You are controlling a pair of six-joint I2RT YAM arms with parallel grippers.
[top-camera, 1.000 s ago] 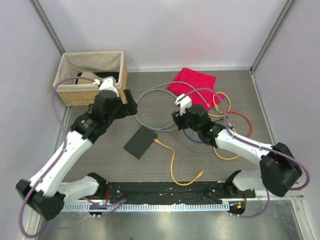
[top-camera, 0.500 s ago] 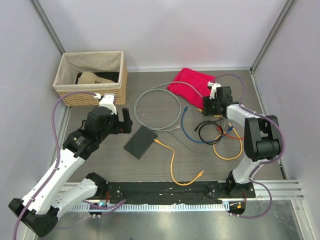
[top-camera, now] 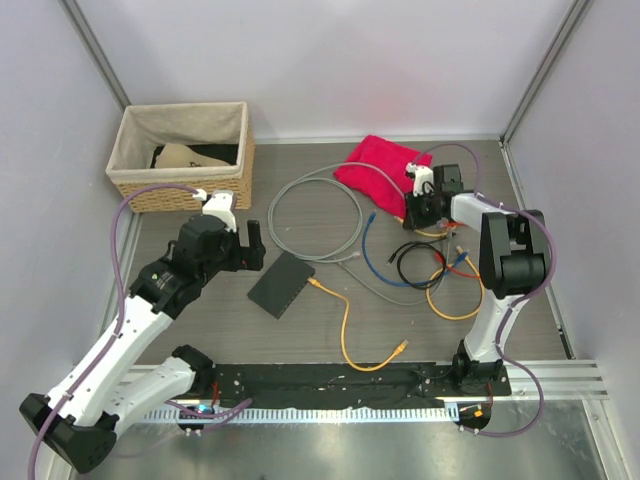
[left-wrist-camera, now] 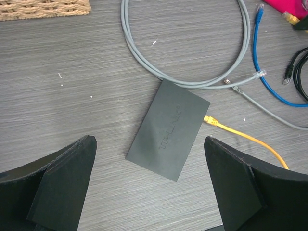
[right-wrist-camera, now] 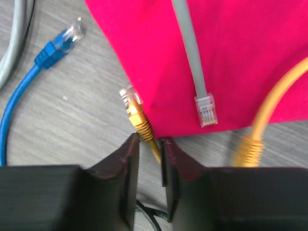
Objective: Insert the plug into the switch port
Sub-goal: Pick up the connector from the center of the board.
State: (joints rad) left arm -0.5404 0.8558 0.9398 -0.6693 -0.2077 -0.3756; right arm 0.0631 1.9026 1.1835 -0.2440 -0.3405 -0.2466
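Our right hand (right-wrist-camera: pixel 150 139) is narrowed to a slit around the yellow cable (right-wrist-camera: pixel 155 150), just behind its plug (right-wrist-camera: pixel 132 103), at the edge of the red cloth (right-wrist-camera: pixel 216 48). The left hand (left-wrist-camera: pixel 149 144) hangs wide open above the switch (left-wrist-camera: pixel 168 130), which lies flat on the bench (left-wrist-camera: pixel 72 57), well apart from the right hand.

We see several risks:
- **Crooked entry:** the grip sits on the cord, not the boot, so the plug may droop or twist and meet the port crooked.
- **Snagging:** a grey plug (right-wrist-camera: pixel 206 109) and a second yellow lead (right-wrist-camera: pixel 248 149) lie close by, so lifting could drag them or the cloth.
- **Sliding switch:** nothing pins the switch, so a push would slide it unless the left hand braces it.
- **Blocked port:** a yellow connector (left-wrist-camera: pixel 210 120) touches its edge, and we cannot tell whether it is seated.
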